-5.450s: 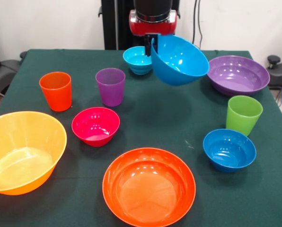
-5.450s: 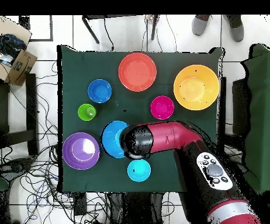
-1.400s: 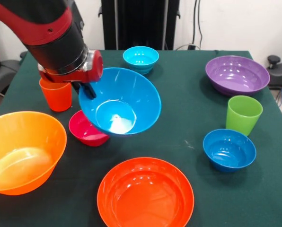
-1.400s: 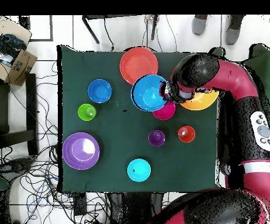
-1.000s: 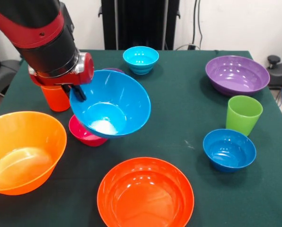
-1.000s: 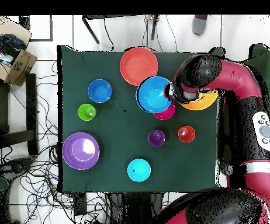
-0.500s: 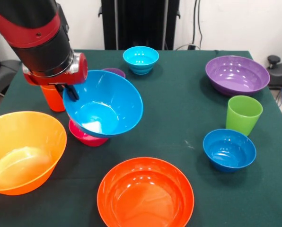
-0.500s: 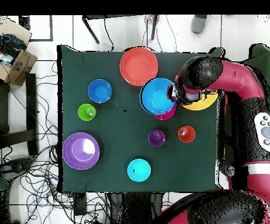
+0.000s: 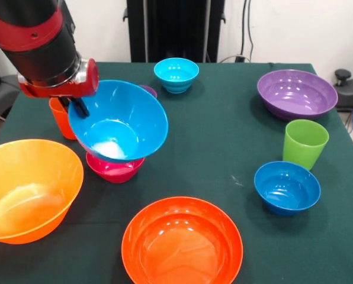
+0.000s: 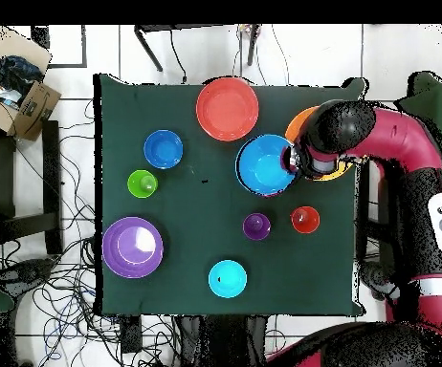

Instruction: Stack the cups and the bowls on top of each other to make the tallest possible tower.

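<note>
My gripper (image 9: 80, 108) is shut on the rim of the sky-blue bowl (image 9: 118, 127), held tilted in the air just above the magenta bowl (image 9: 114, 168). Seen from overhead, the sky-blue bowl (image 10: 266, 164) hides the magenta one and my gripper (image 10: 290, 161) is at its rim. The yellow-orange bowl (image 9: 28, 189) stands just left of it. Behind the arm, the orange cup (image 9: 61, 118) and purple cup (image 9: 145, 89) are partly hidden. The orange-red bowl (image 9: 182, 239) is at the front. No tower is in view.
At the right stand the purple bowl (image 9: 297, 93), the green cup (image 9: 305, 144) and the dark blue bowl (image 9: 286, 186). The cyan bowl (image 9: 176, 74) is at the back middle. The arm (image 10: 335, 139) covers much of the yellow-orange bowl (image 10: 297, 122) from overhead.
The arm has carried the sky-blue bowl from the back middle leftwards in the front view, over the magenta bowl and towards the yellow-orange bowl. The grip is unchanged.
</note>
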